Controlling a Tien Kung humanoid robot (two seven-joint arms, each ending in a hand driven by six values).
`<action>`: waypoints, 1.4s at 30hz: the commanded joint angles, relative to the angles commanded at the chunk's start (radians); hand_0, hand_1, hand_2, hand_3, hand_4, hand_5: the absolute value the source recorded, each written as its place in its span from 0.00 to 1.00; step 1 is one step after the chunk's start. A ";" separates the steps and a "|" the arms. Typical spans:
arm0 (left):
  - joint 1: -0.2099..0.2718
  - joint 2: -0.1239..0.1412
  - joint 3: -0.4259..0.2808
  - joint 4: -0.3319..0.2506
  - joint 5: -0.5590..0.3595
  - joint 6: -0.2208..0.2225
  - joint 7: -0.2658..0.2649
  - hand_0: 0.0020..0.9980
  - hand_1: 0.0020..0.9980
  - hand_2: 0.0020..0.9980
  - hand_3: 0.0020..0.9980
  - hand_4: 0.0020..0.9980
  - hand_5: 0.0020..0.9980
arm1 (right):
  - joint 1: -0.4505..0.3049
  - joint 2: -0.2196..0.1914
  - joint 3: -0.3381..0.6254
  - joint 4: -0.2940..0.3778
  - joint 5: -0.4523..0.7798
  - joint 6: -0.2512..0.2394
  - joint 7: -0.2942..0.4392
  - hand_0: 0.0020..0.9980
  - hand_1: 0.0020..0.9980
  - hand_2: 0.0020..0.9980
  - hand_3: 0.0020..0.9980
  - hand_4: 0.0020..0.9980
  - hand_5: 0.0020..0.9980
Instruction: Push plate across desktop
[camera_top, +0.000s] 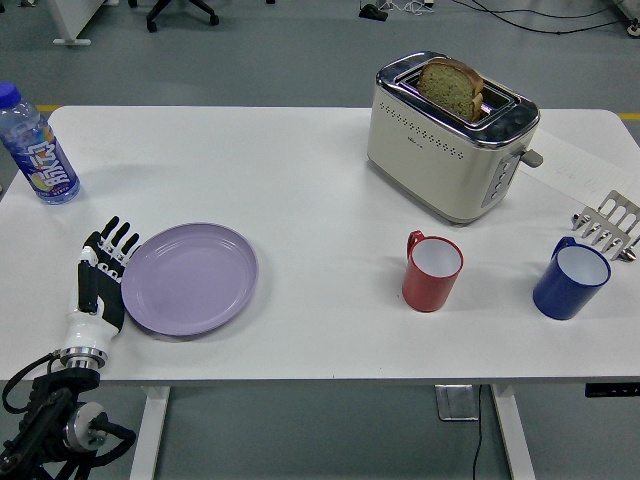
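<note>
Mid-push across the white table (300, 200) — purple plate (190, 279) lying flat just right of the left hand (102, 283), rim touching the hand's inner edge. Hand grasping nothing, fingers (120, 238) straight and spread, pointing away. Next, by judgement — more steady sideways pressure rightward, with the red mug (432, 271) well beyond the plate in that direction.

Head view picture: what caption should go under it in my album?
Robot's left hand, fingers open, presses against a purple plate on the white table.
</note>
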 joint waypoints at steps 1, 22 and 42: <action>0.000 0.000 0.010 0.000 -0.002 0.001 -0.001 0.89 0.90 0.93 0.90 0.50 1.00 | -0.001 0.000 0.000 0.000 -0.001 0.000 0.000 0.63 0.56 0.66 0.61 0.17 0.31; -0.020 0.000 0.146 0.006 -0.063 0.019 -0.030 0.88 0.90 0.93 0.89 0.49 1.00 | -0.009 -0.002 -0.004 0.000 -0.001 0.001 -0.001 0.63 0.56 0.66 0.61 0.17 0.32; -0.044 0.000 0.238 -0.009 -0.085 0.020 -0.036 0.88 0.90 0.93 0.89 0.49 1.00 | 0.002 -0.004 -0.002 0.000 -0.005 -0.001 0.001 0.63 0.56 0.66 0.61 0.17 0.32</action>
